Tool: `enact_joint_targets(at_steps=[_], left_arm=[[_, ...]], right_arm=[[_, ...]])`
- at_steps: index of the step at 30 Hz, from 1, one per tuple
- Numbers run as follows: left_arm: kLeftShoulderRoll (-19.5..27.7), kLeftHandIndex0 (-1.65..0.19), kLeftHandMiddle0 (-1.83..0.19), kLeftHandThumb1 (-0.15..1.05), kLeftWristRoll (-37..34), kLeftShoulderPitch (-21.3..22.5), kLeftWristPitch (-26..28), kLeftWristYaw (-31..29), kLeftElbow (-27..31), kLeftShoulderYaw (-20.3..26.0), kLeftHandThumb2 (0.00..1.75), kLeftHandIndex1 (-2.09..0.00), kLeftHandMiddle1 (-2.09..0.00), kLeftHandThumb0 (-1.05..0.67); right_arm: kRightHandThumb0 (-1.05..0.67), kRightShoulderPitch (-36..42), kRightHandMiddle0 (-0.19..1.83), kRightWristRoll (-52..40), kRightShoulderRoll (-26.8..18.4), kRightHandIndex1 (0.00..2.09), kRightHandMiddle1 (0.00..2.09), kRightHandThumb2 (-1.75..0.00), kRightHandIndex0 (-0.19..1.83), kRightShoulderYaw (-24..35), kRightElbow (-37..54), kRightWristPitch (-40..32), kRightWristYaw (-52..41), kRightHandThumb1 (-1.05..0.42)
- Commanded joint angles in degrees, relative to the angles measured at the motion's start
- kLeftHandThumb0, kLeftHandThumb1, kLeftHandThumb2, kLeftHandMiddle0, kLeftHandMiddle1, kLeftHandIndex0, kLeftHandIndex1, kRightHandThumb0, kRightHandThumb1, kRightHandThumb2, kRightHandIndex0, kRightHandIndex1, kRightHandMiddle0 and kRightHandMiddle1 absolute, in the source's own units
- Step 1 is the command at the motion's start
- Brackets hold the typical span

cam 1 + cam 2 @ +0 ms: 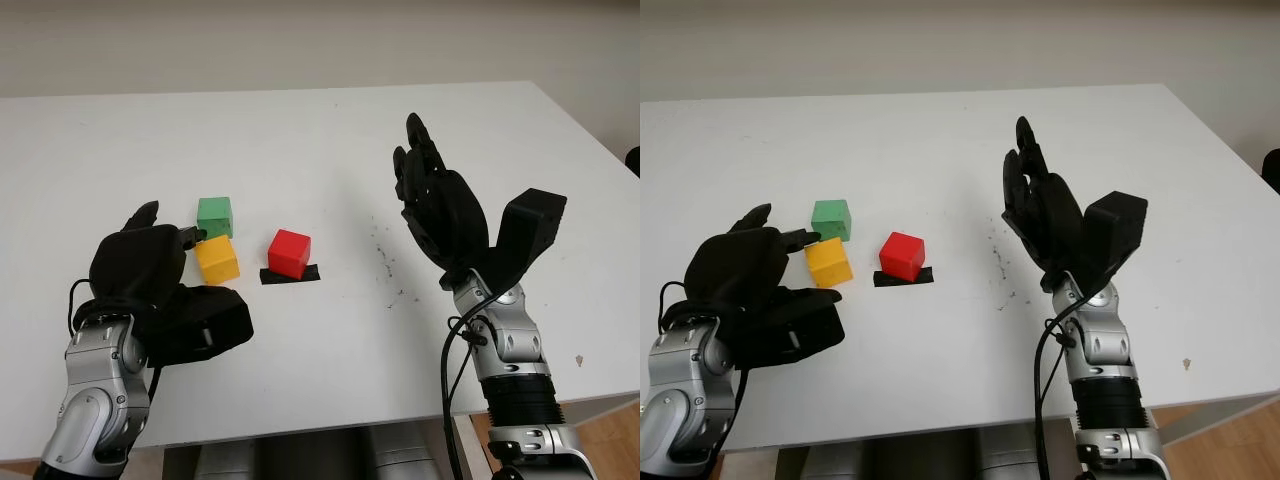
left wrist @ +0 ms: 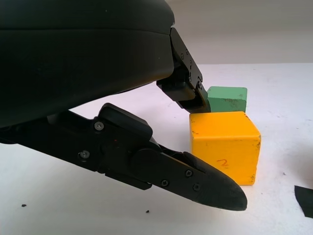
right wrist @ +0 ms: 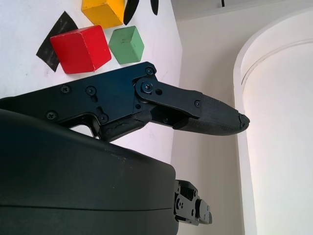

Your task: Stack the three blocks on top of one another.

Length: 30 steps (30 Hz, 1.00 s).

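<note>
Your left hand hovers low over the white table, at about nine o'clock from the yellow block. It's open and grips nothing, though one fingertip reaches right to the block's top edge; contact can't be confirmed. You'll see a "2" on that block's side in the left wrist view. The green block stands just beyond it at twelve o'clock. At three o'clock from the yellow one, slightly apart, the red block rests on a black tape patch. Your right hand is raised above the table, well off at three o'clock from the blocks, open and empty.
</note>
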<state>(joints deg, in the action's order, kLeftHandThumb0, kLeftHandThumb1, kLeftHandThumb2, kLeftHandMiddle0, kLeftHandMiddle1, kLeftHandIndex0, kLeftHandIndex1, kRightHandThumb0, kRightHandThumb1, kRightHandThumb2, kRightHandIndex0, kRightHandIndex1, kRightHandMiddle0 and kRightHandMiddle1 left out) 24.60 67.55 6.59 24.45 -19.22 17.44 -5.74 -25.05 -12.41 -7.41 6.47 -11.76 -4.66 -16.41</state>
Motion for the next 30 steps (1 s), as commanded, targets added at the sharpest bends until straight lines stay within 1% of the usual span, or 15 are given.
enact_joint_targets(at_steps=[1,7,17,25,28,29,30], left_arm=[[0.3,-0.57,-0.09,0.99,-0.1,1.2,-0.2,0.9,-0.7,-0.2,0.05,-0.13,-0.06,-0.83],[-0.1,-0.62,-0.11,0.97,-1.6,1.9,-0.6,2.8,-2.1,-0.5,0.05,-0.15,-0.06,-0.83],[0.1,-0.65,-0.13,0.97,-3.3,2.5,-0.6,3.3,-3.2,-0.9,0.05,-0.18,-0.06,-0.74],[-0.4,-0.70,-0.16,0.95,-6.6,2.5,-0.4,3.8,-2.9,-0.7,0.05,-0.22,-0.06,-0.69],[-0.6,-0.75,-0.19,0.94,-7.4,2.4,-0.5,4.7,-3.0,-0.8,0.05,-0.29,-0.07,-0.65],[-0.8,-0.72,-0.21,0.94,-7.7,2.4,-0.2,4.8,-3.0,-0.8,0.05,-0.38,-0.06,-0.64],[-0.9,-0.64,-0.21,0.95,-7.9,2.4,0.0,4.9,-2.9,-0.8,0.05,-0.57,-0.06,-0.61]], right_arm=[[-0.74,0.1,-0.19,-0.2,-0.5,0.00,0.00,-0.70,-0.19,0.1,1.3,0.4,0.0,-1.05],[-0.74,0.1,-0.19,-0.4,-0.6,0.00,0.00,-0.70,-0.19,0.2,1.4,0.0,-0.4,-1.05],[-0.73,0.2,-0.19,-0.1,-0.8,0.00,0.00,-0.72,-0.19,0.1,1.1,0.3,-0.5,-1.05],[-0.74,0.3,-0.19,-0.1,-0.8,0.00,0.00,-0.71,-0.19,0.1,1.4,0.0,-0.1,-1.05],[-0.74,0.3,-0.19,-0.2,-0.9,0.00,0.00,-0.71,-0.19,0.1,1.4,0.0,-0.3,-1.05],[-0.73,0.3,-0.19,-0.2,-0.9,0.00,0.00,-0.71,-0.19,0.1,1.5,0.0,-0.3,-1.05],[-0.73,0.3,-0.19,-0.2,-1.0,0.00,0.00,-0.72,-0.19,0.1,1.6,-0.1,-0.4,-1.05]])
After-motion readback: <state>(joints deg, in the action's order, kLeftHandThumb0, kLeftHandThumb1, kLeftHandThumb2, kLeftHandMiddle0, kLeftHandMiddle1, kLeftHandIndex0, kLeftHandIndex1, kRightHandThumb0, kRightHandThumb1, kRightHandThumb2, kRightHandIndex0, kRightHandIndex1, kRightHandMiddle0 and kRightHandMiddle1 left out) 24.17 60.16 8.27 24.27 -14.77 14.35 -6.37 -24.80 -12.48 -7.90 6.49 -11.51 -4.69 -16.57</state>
